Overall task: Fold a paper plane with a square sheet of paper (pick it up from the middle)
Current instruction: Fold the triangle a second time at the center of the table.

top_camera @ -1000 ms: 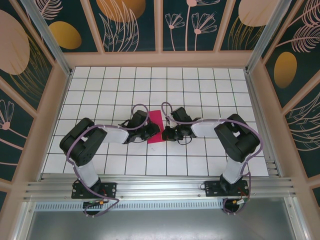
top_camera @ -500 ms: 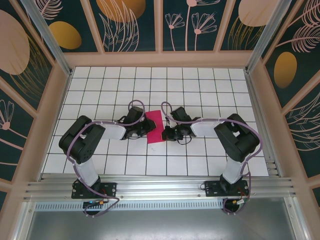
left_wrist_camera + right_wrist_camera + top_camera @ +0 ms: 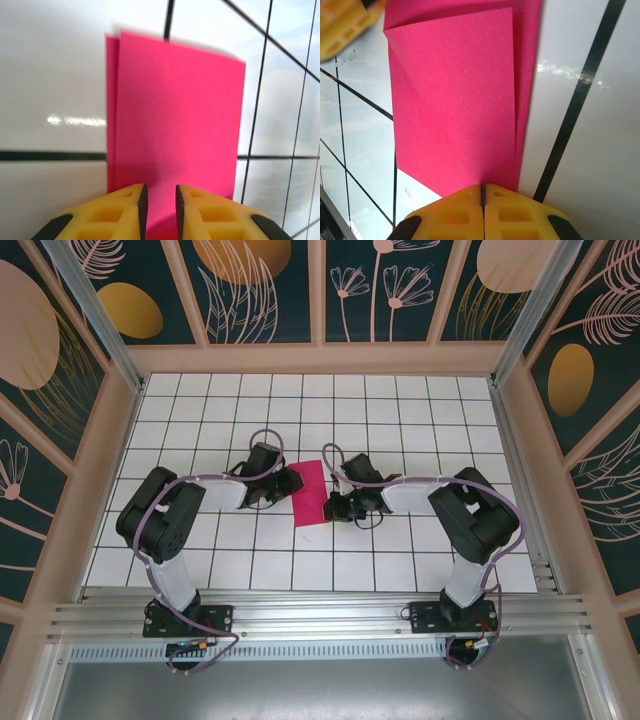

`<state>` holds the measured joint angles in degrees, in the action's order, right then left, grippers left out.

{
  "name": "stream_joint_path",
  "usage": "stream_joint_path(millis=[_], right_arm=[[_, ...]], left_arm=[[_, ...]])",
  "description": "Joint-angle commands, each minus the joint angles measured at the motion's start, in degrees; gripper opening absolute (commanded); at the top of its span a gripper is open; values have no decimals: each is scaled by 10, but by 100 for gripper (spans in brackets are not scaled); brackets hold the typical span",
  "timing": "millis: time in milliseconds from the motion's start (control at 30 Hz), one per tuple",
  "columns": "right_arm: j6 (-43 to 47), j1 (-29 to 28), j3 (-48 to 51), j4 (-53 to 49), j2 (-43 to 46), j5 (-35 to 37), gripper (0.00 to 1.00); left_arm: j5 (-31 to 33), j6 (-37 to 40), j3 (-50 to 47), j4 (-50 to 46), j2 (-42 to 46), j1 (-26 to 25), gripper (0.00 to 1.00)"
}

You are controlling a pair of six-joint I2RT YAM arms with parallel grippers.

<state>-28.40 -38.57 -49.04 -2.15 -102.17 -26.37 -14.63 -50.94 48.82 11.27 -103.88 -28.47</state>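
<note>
Having been drawn back, the left claw [image 3: 159, 195] is shown slightly parted, the folded sheet of paper [image 3: 175, 115] just ahead; the right claw [image 3: 482, 192] is seen clamped on its edge.

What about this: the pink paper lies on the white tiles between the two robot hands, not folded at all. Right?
Not quite. The square sheet of paper is folded over itself; the right wrist view shows one layer's edge inside the other's. It does lie on the tiled table between the left gripper and right gripper.
</note>
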Motion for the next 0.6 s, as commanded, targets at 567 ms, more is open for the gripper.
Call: stream_joint_path(millis=[567], right_arm=[[-6,12,26,-66,-35,69,6]], left_arm=[[-43,-43,-65,65,79,-65,22]])
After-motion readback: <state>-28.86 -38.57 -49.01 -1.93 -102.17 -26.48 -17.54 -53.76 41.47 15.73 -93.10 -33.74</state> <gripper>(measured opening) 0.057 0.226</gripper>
